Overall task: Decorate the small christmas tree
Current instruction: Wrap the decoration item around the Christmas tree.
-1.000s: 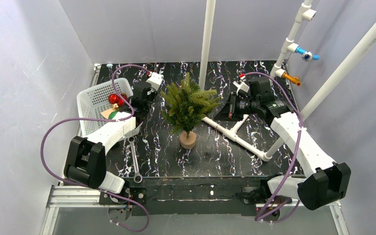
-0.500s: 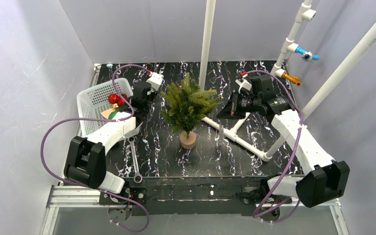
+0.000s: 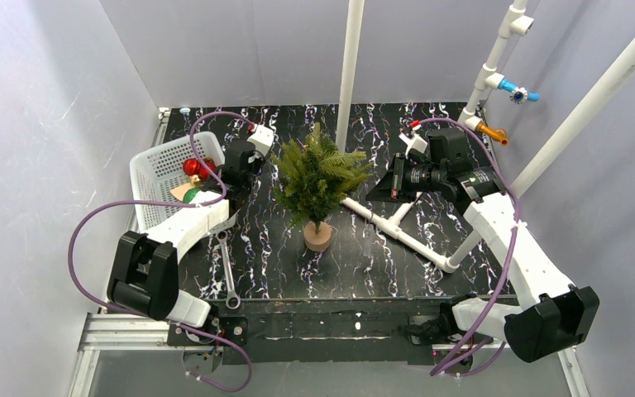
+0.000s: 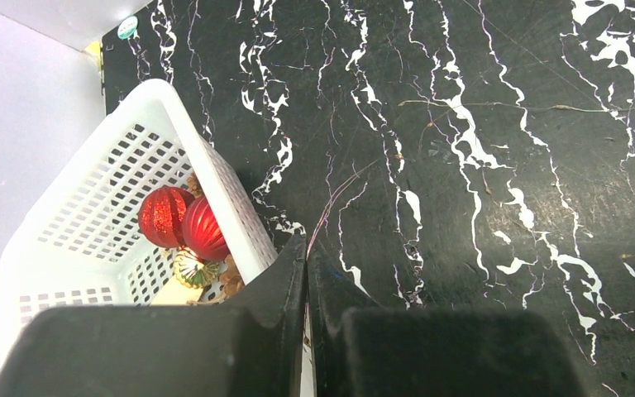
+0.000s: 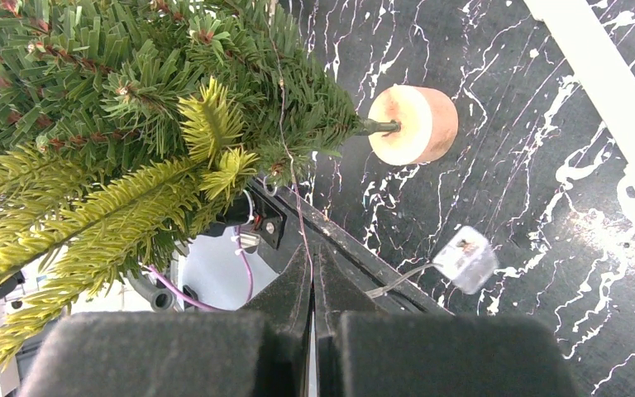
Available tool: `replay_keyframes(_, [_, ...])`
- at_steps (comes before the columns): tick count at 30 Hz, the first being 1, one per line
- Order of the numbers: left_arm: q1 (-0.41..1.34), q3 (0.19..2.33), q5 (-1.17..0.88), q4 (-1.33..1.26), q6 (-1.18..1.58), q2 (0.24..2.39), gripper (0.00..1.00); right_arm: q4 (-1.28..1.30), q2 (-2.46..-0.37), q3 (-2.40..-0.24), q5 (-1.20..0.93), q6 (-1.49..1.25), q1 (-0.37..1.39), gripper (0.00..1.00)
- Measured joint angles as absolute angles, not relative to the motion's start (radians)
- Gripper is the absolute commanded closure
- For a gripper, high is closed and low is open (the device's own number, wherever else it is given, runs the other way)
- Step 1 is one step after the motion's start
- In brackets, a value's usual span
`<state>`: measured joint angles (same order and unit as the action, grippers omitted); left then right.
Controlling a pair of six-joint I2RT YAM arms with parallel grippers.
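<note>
The small christmas tree (image 3: 318, 175) stands upright on its round wooden base (image 3: 317, 237) mid-table. In the right wrist view the tree (image 5: 132, 107) and base (image 5: 413, 124) fill the top. My left gripper (image 3: 238, 182) is left of the tree, beside the white basket (image 3: 159, 165). It is shut on a thin wire (image 4: 339, 188) that runs out across the table from its tips (image 4: 307, 244). My right gripper (image 3: 378, 186) is right of the tree. It is shut (image 5: 312, 252) on the same kind of thin wire (image 5: 295, 198), which leads up into the branches.
The basket (image 4: 215, 165) holds two red baubles (image 4: 183, 223), a gold ornament (image 4: 188, 269) and a pine cone. A small clear box (image 5: 467, 258) hangs on a wire. A white pipe frame (image 3: 397, 227) lies right of the tree, with an upright pipe (image 3: 349, 74) behind. A wrench (image 3: 226, 269) lies front left.
My right gripper has drawn back a little to the right, away from the tree, and its arm has swung outward. My left gripper has barely moved.
</note>
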<state>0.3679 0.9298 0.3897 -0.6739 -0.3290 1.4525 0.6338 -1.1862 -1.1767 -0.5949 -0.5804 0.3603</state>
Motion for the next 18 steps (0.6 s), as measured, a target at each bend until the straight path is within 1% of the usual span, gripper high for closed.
replay_keyframes(14, [0.368, 0.925, 0.389, -0.674, -0.322, 1.434, 1.00, 0.619, -1.146, -1.176, -0.609, -0.604, 0.389, 0.99])
replay_keyframes(18, [0.368, 0.925, 0.390, -0.670, -0.321, 1.429, 1.00, 0.609, -1.138, -1.168, -0.606, -0.612, 0.437, 0.99])
